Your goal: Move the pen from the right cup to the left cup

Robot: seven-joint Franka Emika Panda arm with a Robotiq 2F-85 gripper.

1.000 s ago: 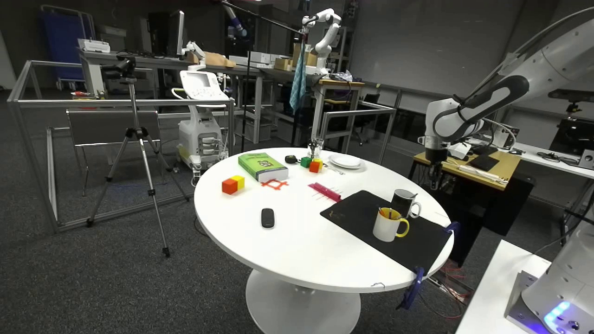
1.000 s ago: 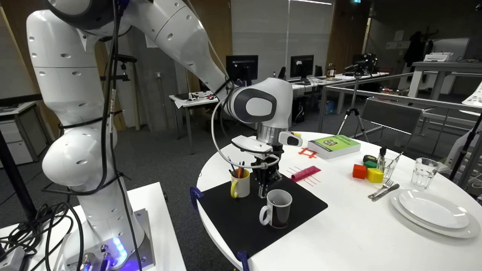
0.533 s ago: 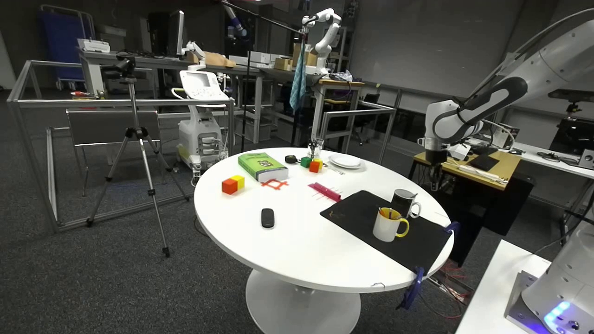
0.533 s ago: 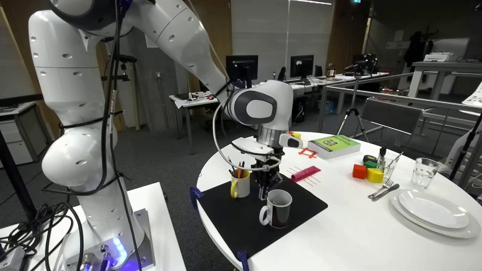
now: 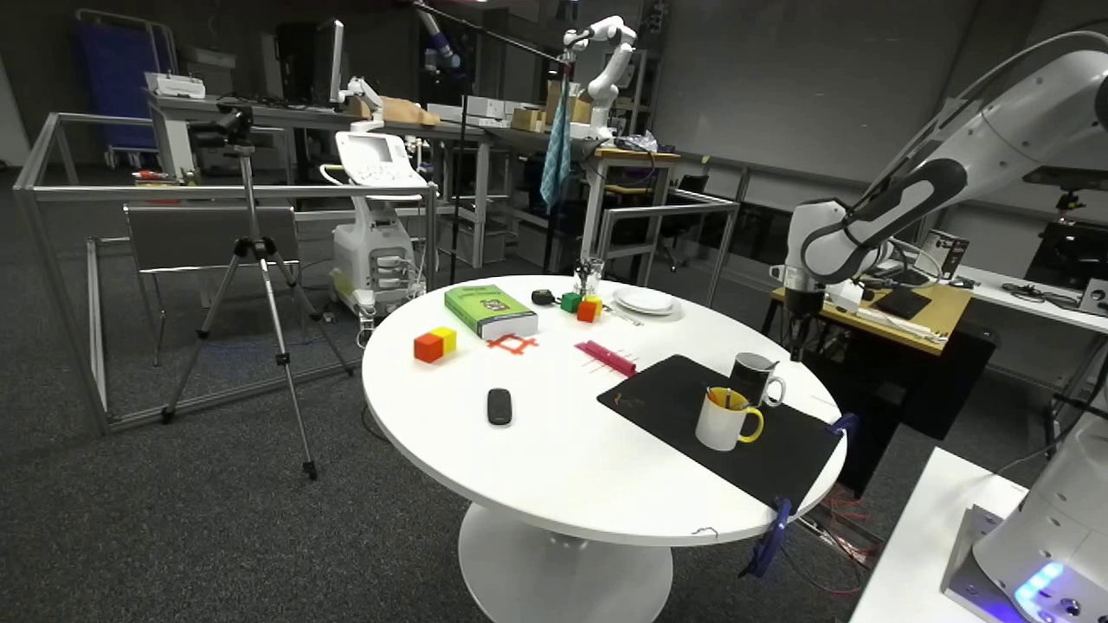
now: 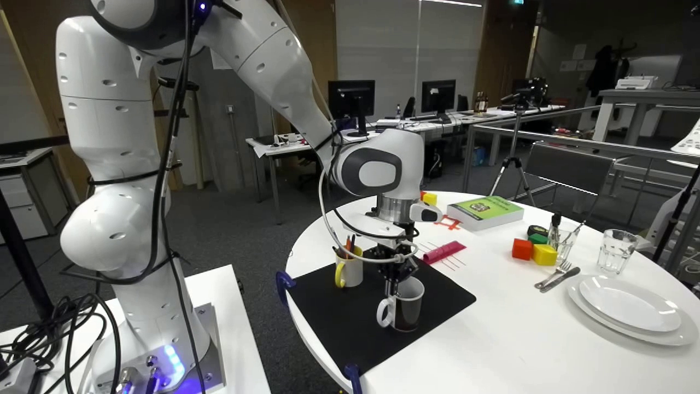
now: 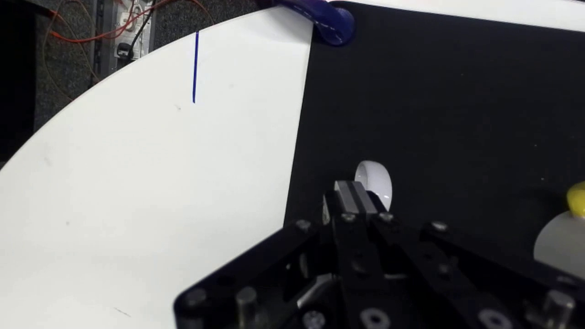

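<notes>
The claw (image 7: 354, 195) looks closed, holding nothing visible. In an exterior view what looks like the pen (image 5: 773, 366) leans in the dark right cup (image 5: 755, 379), just left of and a little below the claw, its tip slanting up to the right, the rest hidden. One claw, one pen there, two cups, the left cup (image 6: 352, 272) bearing at least three other pens (image 6: 352, 244)

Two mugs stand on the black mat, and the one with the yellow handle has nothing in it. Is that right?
Not quite: the yellow-handled mug is not empty. Pens or pencils stand in it, as both exterior views show. It and the dark mug do stand on the mat.
</notes>
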